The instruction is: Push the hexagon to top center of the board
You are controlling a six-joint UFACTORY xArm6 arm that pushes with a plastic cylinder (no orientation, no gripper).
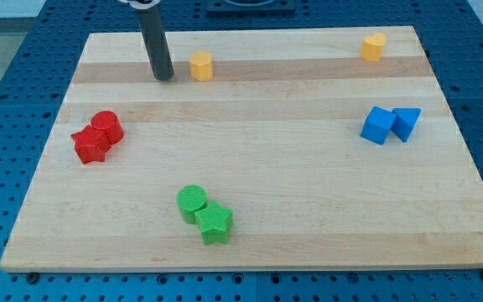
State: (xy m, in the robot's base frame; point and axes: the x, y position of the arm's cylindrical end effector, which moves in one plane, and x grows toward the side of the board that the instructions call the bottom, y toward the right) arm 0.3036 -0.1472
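Note:
A yellow hexagon block (pixel 200 65) sits near the view's top, left of centre on the wooden board (pixel 250 218). My tip (pixel 164 77) stands just to the left of it, a small gap apart. A second yellow block (pixel 373 47), its shape unclear, lies at the view's top right.
A red cylinder (pixel 107 127) and a red star (pixel 90 144) touch at the view's left. A blue cube (pixel 378 125) and a blue triangle block (pixel 406 122) touch at the right. A green cylinder (pixel 192 202) and a green star (pixel 215 222) touch at bottom centre.

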